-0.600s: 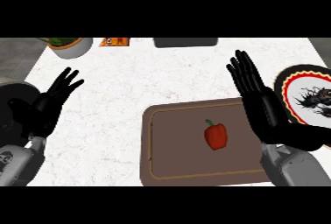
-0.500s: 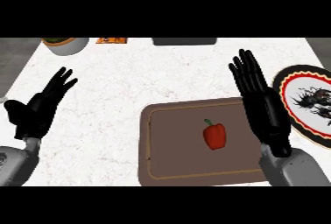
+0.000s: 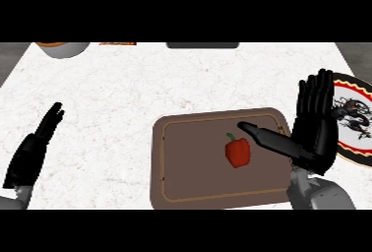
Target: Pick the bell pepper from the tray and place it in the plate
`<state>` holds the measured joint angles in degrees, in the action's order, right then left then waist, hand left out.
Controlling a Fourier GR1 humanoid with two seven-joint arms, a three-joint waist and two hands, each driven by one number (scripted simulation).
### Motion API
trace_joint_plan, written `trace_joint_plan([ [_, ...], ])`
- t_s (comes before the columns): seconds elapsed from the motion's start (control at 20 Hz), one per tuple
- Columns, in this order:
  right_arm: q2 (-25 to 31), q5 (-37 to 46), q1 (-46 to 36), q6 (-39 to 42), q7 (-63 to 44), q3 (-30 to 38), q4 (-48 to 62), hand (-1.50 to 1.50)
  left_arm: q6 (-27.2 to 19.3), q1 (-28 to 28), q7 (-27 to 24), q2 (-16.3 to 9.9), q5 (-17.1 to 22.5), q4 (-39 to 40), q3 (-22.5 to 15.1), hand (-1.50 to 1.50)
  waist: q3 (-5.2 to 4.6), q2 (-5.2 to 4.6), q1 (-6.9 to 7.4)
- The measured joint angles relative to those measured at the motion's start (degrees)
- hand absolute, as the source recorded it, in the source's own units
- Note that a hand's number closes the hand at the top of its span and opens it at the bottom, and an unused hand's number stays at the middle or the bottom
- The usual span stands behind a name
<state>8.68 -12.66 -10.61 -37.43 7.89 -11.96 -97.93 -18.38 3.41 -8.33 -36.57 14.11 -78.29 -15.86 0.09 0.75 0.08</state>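
Since the earlier frames the right hand point(image 3: 317, 123) has shifted toward the right side of the tray point(image 3: 190, 189), its thumb now stretched out leftward over the tray's surface and ending just beside the pepper point(image 3: 237, 151), while the left hand point(image 3: 34, 148) has turned edge-on and sits lower at the view's left. From the head view, the pepper lies on the brown tray a little right of its middle, red with a small green stem at its upper end, and nothing grips it. Both hands are open: the right one has its fingers straight and pointing up the counter, standing between the tray's right rim and the plate point(image 3: 357, 147), part of which it covers. The plate, white with a red and black border and a dark figure in its middle, sits just right of the tray. A plant pot shows at the counter's point(image 3: 131, 88) far left edge.
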Motion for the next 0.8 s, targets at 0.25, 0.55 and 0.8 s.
trace_joint_plan([
  [0.25, -5.9, 6.6, 8.6, -12.0, 6.2, -7.0, -7.8, -1.5, -0.9, -3.9, -2.0, 0.5, -1.4, -1.4, 0.2, 0.0, -0.07, -0.26, -0.27],
  [0.55, 1.0, 15.1, 18.3, -13.0, -2.7, -16.7, -18.3, -1.5, -1.3, -6.5, -1.3, 0.6, -3.1, -4.6, 0.7, 0.0, -0.17, -0.39, -0.38],
  [0.8, 11.9, 20.7, 22.5, -9.0, -15.1, -18.6, -20.7, -1.5, -1.0, -7.2, -2.3, 0.8, -3.3, -4.4, 1.2, 0.0, -0.31, -0.56, -0.36],
])
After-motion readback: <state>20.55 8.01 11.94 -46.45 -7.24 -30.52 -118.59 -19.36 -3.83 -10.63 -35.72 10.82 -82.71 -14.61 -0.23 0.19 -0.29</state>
